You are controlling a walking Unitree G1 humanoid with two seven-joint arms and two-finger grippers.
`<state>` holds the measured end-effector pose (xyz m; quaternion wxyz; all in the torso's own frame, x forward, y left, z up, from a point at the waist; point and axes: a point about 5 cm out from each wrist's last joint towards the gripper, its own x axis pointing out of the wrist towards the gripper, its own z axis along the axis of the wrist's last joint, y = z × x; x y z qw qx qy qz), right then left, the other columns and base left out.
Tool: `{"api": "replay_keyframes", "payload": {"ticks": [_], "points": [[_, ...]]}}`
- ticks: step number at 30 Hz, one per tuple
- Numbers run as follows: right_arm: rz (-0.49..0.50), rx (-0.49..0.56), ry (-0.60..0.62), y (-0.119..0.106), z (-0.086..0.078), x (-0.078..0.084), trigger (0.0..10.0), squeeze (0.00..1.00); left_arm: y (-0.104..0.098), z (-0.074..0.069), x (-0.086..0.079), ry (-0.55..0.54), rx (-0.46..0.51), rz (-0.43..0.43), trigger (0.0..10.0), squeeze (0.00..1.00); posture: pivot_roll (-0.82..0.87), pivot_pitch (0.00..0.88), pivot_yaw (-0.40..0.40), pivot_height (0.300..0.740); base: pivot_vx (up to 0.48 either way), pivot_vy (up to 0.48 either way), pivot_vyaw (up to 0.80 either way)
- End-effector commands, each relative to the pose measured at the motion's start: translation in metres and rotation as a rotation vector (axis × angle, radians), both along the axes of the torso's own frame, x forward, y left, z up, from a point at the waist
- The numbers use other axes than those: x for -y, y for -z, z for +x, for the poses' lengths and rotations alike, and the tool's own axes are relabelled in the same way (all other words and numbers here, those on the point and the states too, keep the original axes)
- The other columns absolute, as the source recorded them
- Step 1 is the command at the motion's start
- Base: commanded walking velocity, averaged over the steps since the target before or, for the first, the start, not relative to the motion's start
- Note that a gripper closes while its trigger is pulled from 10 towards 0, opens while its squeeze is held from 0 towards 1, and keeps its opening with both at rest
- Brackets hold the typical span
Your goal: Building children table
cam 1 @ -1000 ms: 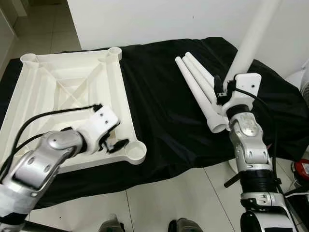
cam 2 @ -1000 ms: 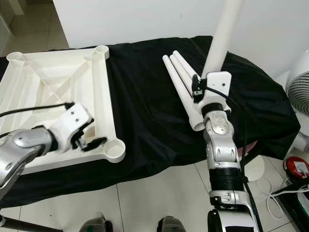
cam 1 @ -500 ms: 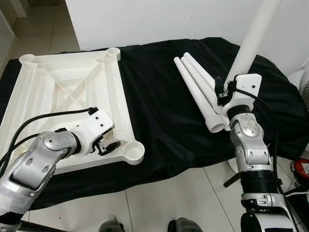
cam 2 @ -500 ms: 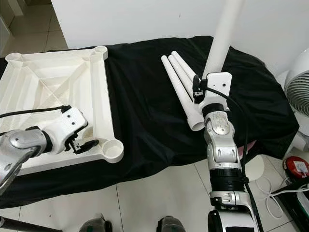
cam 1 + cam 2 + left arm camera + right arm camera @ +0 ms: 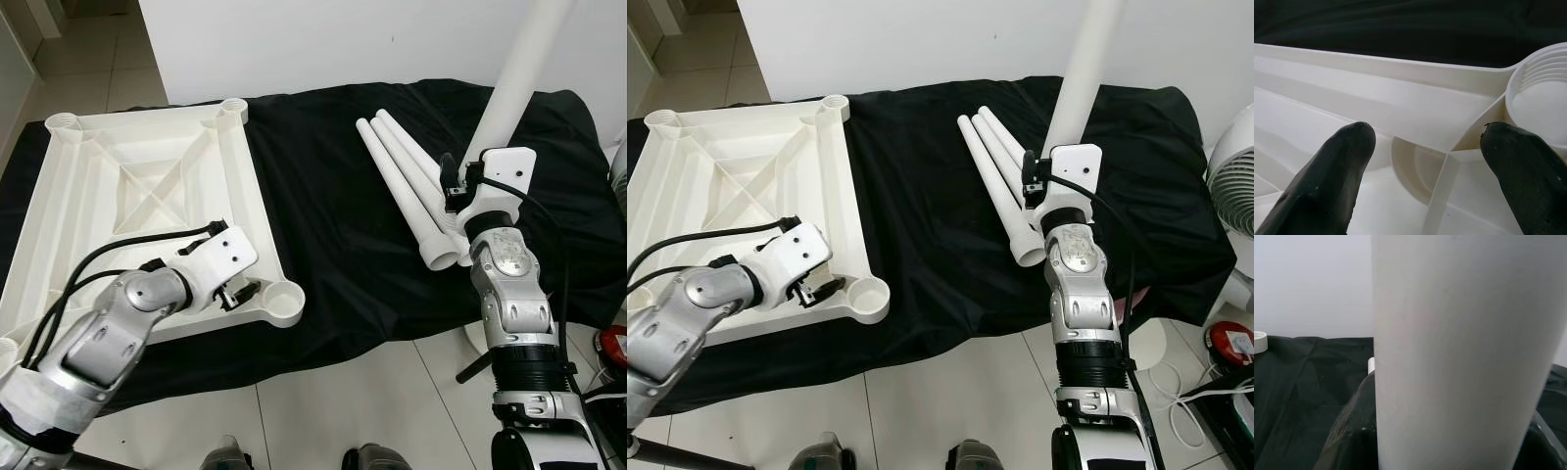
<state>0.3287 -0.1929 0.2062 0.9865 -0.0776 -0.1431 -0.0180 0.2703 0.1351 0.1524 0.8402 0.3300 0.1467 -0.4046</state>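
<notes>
Right gripper [image 5: 468, 176] clamps my smooth white cylindrical plastic leg [image 5: 514, 73] upright above the black cloth [image 5: 333, 196], while my left gripper [image 5: 238, 292] spreads wide over the ribbed white square tabletop's [image 5: 147, 186] threaded corner socket [image 5: 285, 297].

A black cloth [image 5: 323, 206] covers the bench, a white wall [image 5: 323, 44] behind; tiled floor [image 5: 333, 401] below (fan [image 5: 1232, 186] at right).

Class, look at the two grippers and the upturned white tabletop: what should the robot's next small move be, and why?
Probably close the open left gripper on the tabletop rim beside the near corner socket, steadying it. The right gripper already holds a white leg upright, ready for that socket; three more legs lie on the black cloth.
</notes>
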Motion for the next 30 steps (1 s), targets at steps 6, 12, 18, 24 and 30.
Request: {"api": "replay_keyframes", "payload": {"ticks": [6,12,18,24,30], "points": [[0.003,0.011,0.015,-0.004,0.000,0.002,10.0,0.00,0.024,-0.002,0.014,0.015,-0.061,0.020,10.0,0.00,-0.02,0.010,-0.009,0.740,0.000,0.000,0.00],[0.004,0.013,0.012,-0.004,0.000,0.000,10.0,0.00,0.041,0.001,0.047,0.048,-0.086,-0.025,10.0,0.00,-0.02,0.011,-0.010,0.740,0.000,0.000,0.00],[0.009,0.015,0.021,-0.004,-0.001,0.001,10.0,0.00,0.037,0.013,0.079,0.055,-0.055,-0.102,10.0,0.00,-0.04,0.010,-0.001,0.740,0.000,0.000,0.00],[0.015,0.019,0.009,-0.004,-0.002,-0.003,10.0,0.00,0.027,0.030,0.100,0.028,0.017,-0.159,10.0,0.00,-0.04,0.012,0.006,0.740,0.000,0.000,0.00],[0.009,0.015,-0.042,-0.001,-0.005,-0.011,10.0,0.00,-0.015,0.056,0.107,-0.053,0.128,-0.379,10.0,0.00,-0.05,0.008,0.015,0.740,0.000,0.000,0.00]]}}
